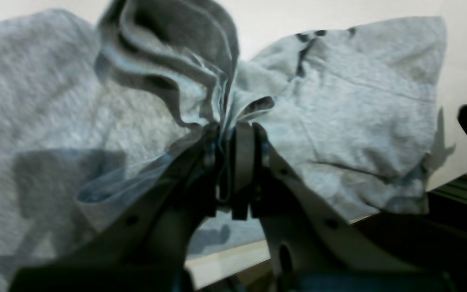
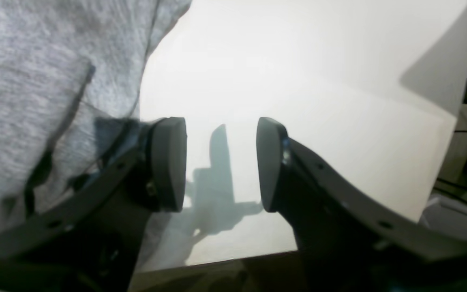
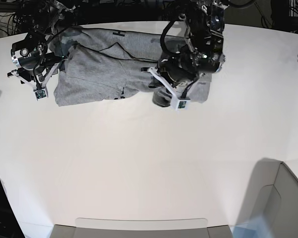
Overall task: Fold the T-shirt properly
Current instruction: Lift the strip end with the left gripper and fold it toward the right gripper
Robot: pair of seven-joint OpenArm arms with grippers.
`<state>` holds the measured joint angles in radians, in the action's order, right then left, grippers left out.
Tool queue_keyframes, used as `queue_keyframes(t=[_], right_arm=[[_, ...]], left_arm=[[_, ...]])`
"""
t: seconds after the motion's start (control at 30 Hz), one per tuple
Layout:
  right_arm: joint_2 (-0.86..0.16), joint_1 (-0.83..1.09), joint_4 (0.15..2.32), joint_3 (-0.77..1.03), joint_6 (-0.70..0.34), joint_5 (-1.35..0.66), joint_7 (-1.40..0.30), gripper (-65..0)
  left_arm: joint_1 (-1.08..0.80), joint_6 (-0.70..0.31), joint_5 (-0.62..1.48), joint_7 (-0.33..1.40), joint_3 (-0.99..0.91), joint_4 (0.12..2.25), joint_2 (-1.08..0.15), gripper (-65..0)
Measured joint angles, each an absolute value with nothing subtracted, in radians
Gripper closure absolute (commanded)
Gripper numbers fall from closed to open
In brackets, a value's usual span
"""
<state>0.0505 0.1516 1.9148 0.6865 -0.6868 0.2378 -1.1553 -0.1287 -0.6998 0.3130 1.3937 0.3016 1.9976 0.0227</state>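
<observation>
Left pincer (image 1: pixel 233 138) clamped on bunched T-shirt (image 1: pixel 339 117) folds. Right pincer (image 2: pixel 221 162) jaws apart, holding nothing, just beside shirt's edge. White tabletop (image 3: pixel 139 163) wide open on near side. Heather-grey shirt lies crumpled at far edge, dark lettering showing.

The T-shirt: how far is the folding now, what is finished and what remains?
Partly done. The T-shirt lies on the table already gathered into a rough wide band, some lettering showing. In hand: the left pincer is shut on a bunched edge of the cloth, lifting several layers. The right pincer is open beside the shirt, holding nothing. Left to do: lay that edge over, smooth the wrinkles and finish a neat, compact fold.
</observation>
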Motion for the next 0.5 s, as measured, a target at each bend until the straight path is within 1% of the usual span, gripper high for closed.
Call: queue_keyframes(t=[0.13, 0.37, 0.5], right_arm=[[0.05, 0.152, 1.914, 0.686, -0.687, 0.238, -1.155, -28.0], [0.044, 0.151, 1.914, 0.69, -0.687, 0.238, -1.155, -28.0], [0.047, 0.152, 1.914, 0.69, -0.687, 0.238, -1.155, -28.0]], left_arm=[[-0.115, -0.7, 0.338, 1.412, 0.353, 1.995, 0.023, 0.0], [-0.11, -0.7, 0.326, 1.406, 0.353, 1.993, -0.025, 0.0], [-0.11, -0.7, 0.33, 1.406, 0.41, 1.991, -0.055, 0.0]])
